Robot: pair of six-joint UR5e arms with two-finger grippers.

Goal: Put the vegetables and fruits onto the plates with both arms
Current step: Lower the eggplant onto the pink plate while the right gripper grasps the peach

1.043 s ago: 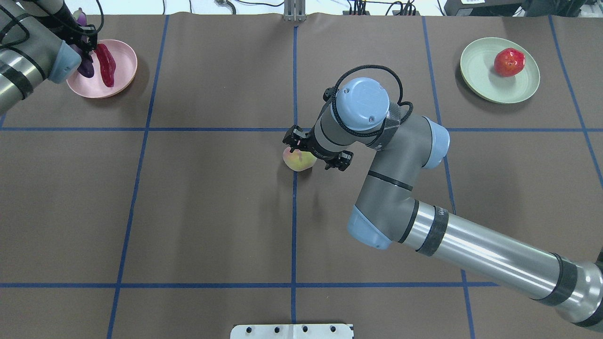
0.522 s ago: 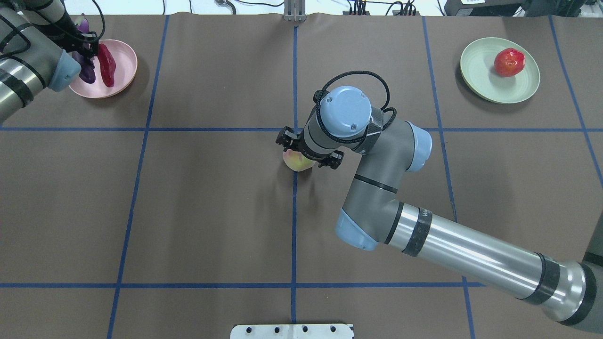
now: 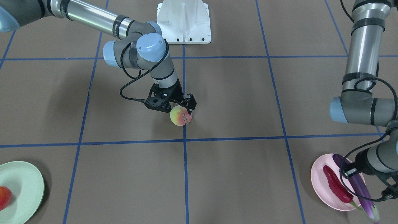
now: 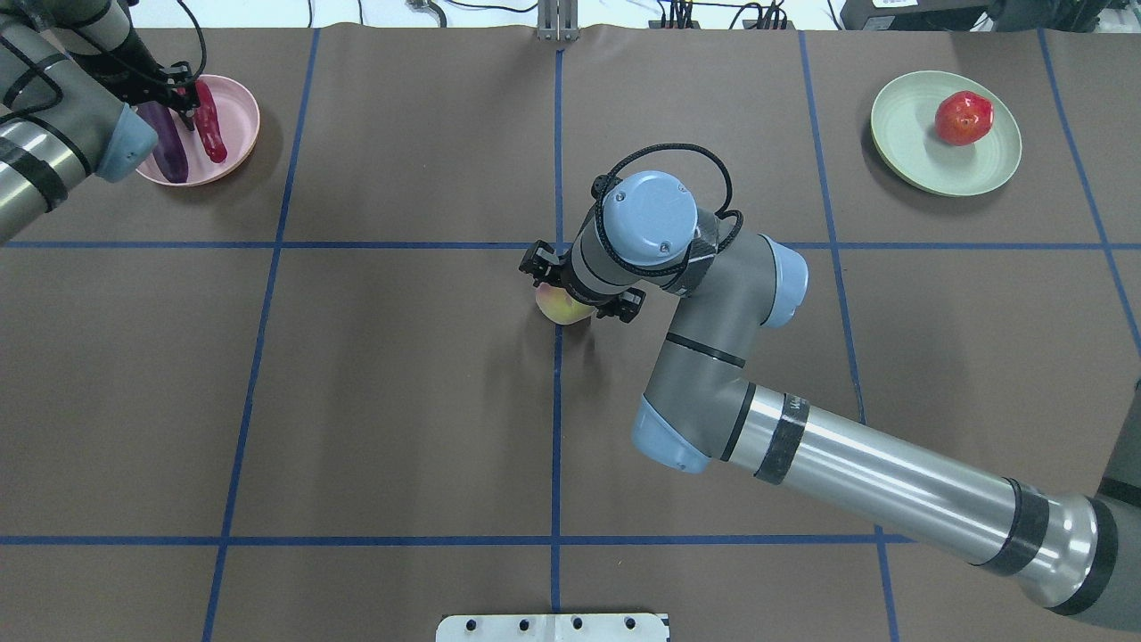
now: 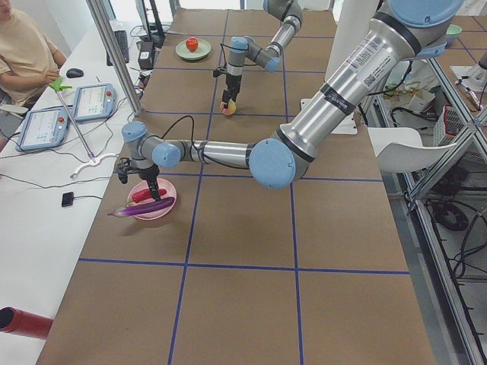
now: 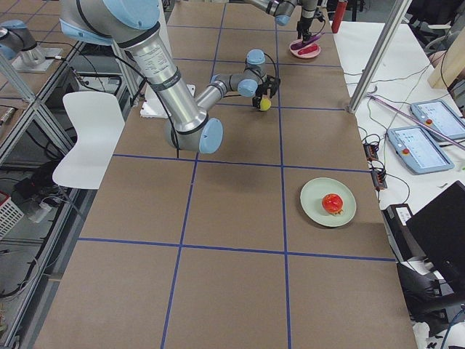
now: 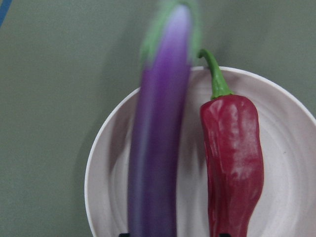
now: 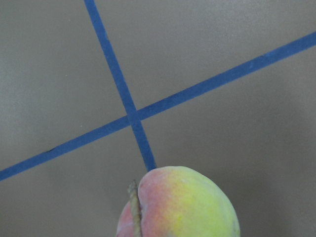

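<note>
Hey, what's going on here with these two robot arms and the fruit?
Two arms are sorting produce onto plates. The right gripper is down over the peach in the middle of the table, jaws apparently open around it, not yet lifting. The left gripper hovers open over the pink plate, where the eggplant lies partly over the rim beside the chili pepper. The pomegranate already sits on the green plate.

Glossy eggplant (image 7: 155, 148) and wrinkled chili pepper (image 7: 232, 163) rest on a matt plate (image 7: 291, 158) (faintly ringed).
</note>
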